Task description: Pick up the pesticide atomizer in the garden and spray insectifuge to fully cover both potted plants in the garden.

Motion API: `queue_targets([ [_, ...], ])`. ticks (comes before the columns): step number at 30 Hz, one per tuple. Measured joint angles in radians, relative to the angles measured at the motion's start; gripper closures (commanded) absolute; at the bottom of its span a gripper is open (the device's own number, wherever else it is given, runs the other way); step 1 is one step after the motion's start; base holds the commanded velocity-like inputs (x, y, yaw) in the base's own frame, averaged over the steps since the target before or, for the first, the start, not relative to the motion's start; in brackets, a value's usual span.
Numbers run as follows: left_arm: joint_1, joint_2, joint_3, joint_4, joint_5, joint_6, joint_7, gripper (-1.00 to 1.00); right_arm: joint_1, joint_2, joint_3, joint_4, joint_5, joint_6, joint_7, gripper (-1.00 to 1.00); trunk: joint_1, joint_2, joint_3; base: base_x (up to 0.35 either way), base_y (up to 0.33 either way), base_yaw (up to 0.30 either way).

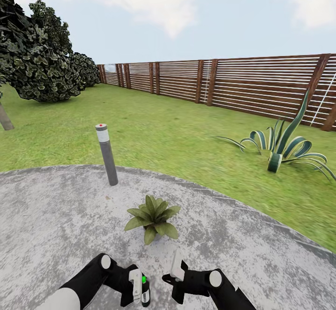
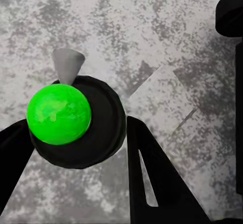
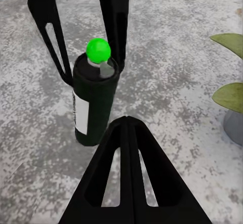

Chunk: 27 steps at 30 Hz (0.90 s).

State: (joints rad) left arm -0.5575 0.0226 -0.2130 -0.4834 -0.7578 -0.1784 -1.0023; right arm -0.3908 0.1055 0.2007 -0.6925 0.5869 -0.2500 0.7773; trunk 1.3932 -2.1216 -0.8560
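Left tool (image 1: 138,285) clamped around green-topped pesticide atomizer (image 3: 94,102), above patio (image 1: 56,216).

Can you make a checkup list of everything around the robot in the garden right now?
Surface: grey stone patio, speckled, bare around the arms.
Job's things: pesticide atomizer, dark with a green top, upright; one potted plant just ahead.
Clutter: grey bollard lamp at the patio edge.
Grippers: left gripper closed on the atomizer's top; right gripper shut, empty.
Cables: nothing seen.
Surroundings: lawn, striped agave, slatted fence, trees.
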Motion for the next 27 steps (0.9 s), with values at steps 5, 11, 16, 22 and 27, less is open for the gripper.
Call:
queue_targets([
  [5,0.004,0.086,0.006,0.0,0.0,-0.001,0.001,1.0,0.0,-0.001,0.0,0.0,0.002,0.0,0.0,1.0,0.0,0.0,0.0,0.0,0.0,0.0],
  [11,0.004,0.169,0.011,0.0,0.011,0.001,0.006,1.0,0.0,-0.001,0.0,0.0,0.003,0.0,-0.001,-1.0,0.0,0.0,0.0,0.0,0.0,0.0],
  [16,0.007,0.202,0.061,0.001,0.011,0.005,0.035,1.0,0.0,-0.005,-0.008,0.002,0.004,0.0,-0.011,-1.0,0.0,0.0,0.0,0.0,0.0,0.0],
  [22,0.006,0.201,0.209,0.0,0.014,0.08,0.071,1.0,0.0,-0.054,-0.032,0.02,0.004,-0.002,-0.147,-1.0,0.0,0.0,0.0,0.0,0.0,0.0],
  [27,-0.006,0.186,0.303,-0.008,0.013,0.237,0.129,1.0,0.0,-0.121,-0.176,0.185,0.001,-0.005,-0.384,-1.0,0.0,0.0,0.0,0.0,0.0,0.0],
])
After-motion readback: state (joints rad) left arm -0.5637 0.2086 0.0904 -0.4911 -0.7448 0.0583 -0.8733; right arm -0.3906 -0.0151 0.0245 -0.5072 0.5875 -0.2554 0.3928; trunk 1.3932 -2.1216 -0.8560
